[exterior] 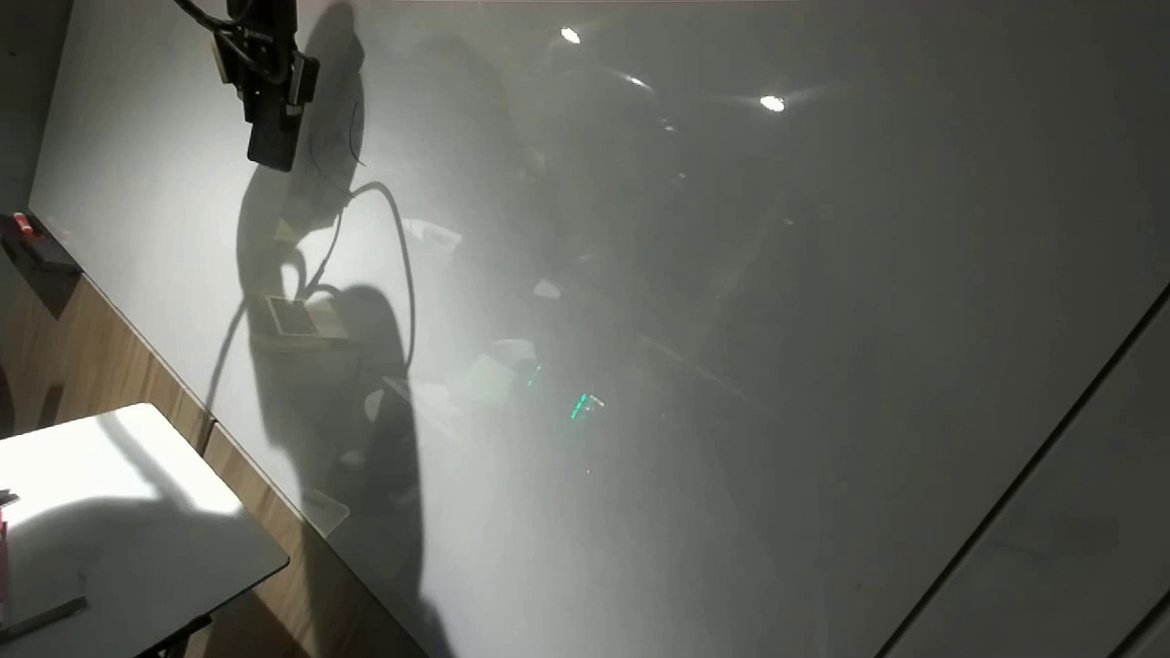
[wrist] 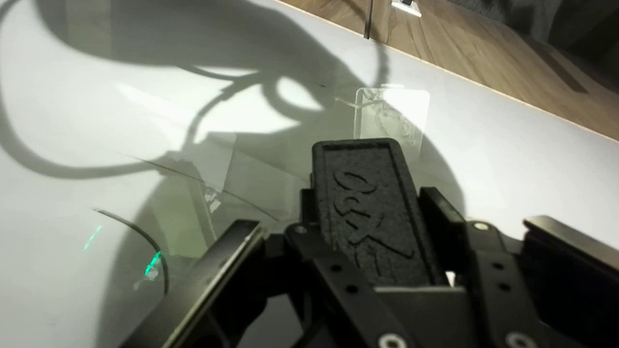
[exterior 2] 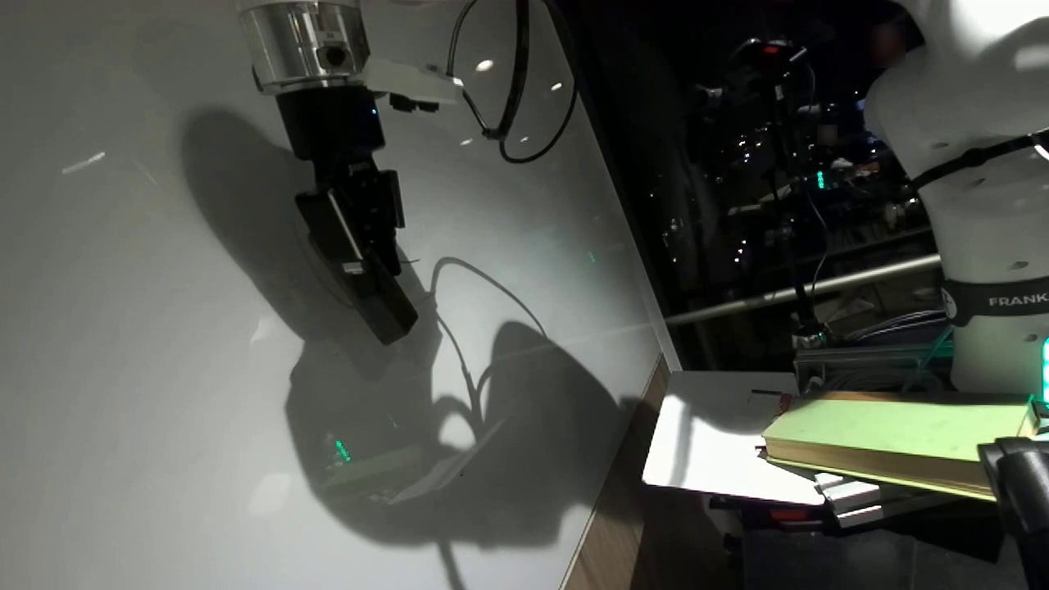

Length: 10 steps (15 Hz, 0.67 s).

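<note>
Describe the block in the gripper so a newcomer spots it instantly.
Find the large glossy whiteboard, then the black gripper in front of it. The fingers grip an oblong black block, probably a board eraser. Unlike the smooth gripper parts beside it, the block has a matte, grainy face with curling, script-like marks.

Eraser point(wrist: 370, 212): sat in the pincer point(wrist: 371, 205), before the whiteboard point(exterior: 676, 292). Worktop point(exterior 2: 717, 459): stood right of the whiteboard and its lower panel point(exterior 2: 615, 528) in an exterior view.
</note>
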Each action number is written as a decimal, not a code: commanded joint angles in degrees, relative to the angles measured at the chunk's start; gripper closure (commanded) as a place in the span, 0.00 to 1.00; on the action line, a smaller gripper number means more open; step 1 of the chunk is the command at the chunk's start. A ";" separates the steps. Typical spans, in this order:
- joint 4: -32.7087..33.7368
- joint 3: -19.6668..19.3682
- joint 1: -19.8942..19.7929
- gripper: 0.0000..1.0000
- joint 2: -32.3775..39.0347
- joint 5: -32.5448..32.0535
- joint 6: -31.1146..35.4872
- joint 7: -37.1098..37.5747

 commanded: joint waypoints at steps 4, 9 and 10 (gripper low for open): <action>7.99 -0.58 0.70 0.71 5.00 -6.72 -0.38 2.12; 10.83 -1.29 1.00 0.71 6.92 -7.39 -1.82 2.82; 10.92 -1.43 0.96 0.71 6.99 -7.45 -1.99 2.78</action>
